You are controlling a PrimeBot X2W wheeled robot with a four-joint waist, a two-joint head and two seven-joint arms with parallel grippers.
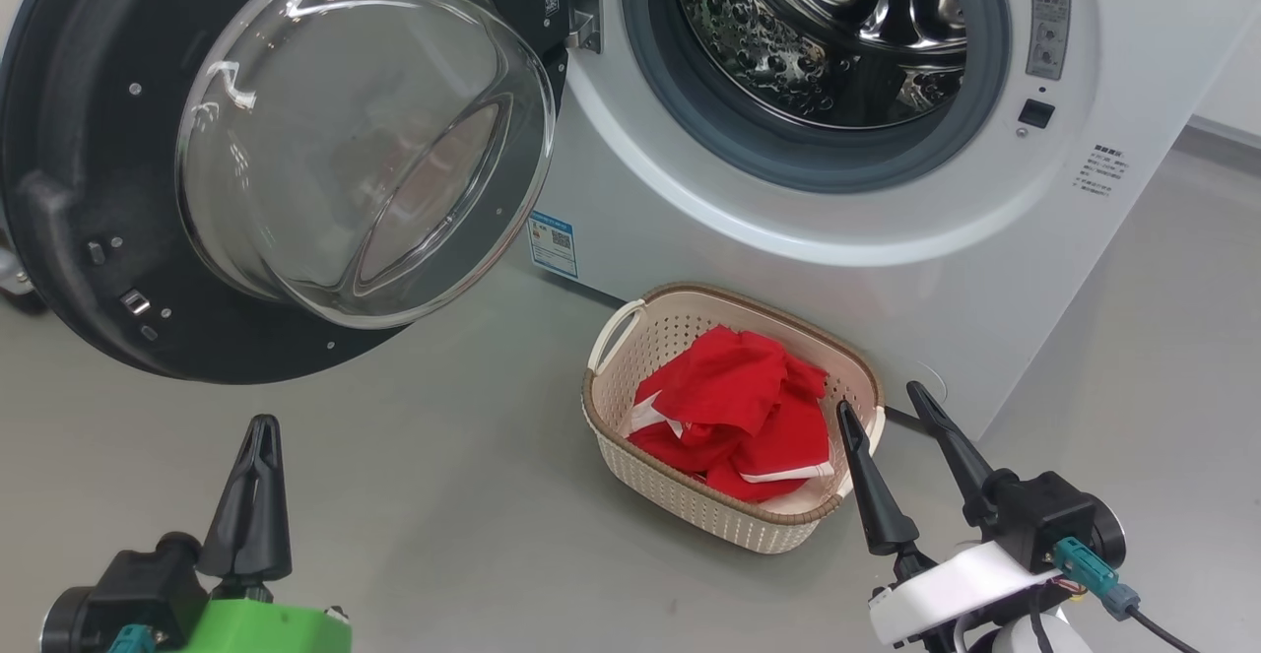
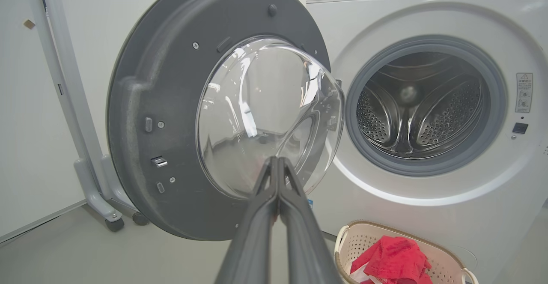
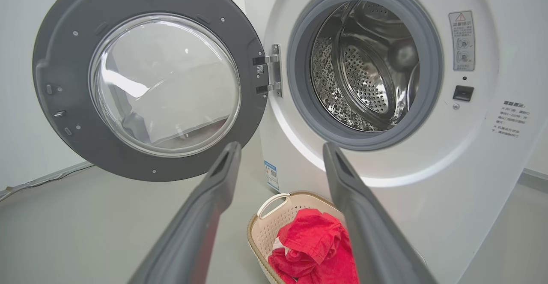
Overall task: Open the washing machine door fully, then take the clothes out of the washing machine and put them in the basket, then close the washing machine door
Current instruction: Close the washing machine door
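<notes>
Okay, so the drum [image 1: 828, 32] of the washing machine [image 1: 709, 239] looks empty to me. The clothes [image 1: 739, 417] are piled in the basket [image 1: 630, 476] on the floor [image 1: 394, 535], just in front of the washing machine, below its opening. So I'd say all you've got left is shutting the washing machine door [image 1: 296, 141], which hangs wide open off the machine's hinge side.

Your left gripper [image 1: 262, 431] has its jaws clenched on nothing, low and out in front of the door. The right gripper [image 1: 879, 397] has its jaws spread and empty, hovering beside the basket.

I'd push with the clenched left jaws on the black rim at the latch edge, farthest from the hinge. Stay off the glass bowl, and follow the arc till it latches.

That bowl bulges, and its sweep passes over the basket handle nearest the door. Looks like it'll clear. Lots of bare floor out front of the machine.
</notes>
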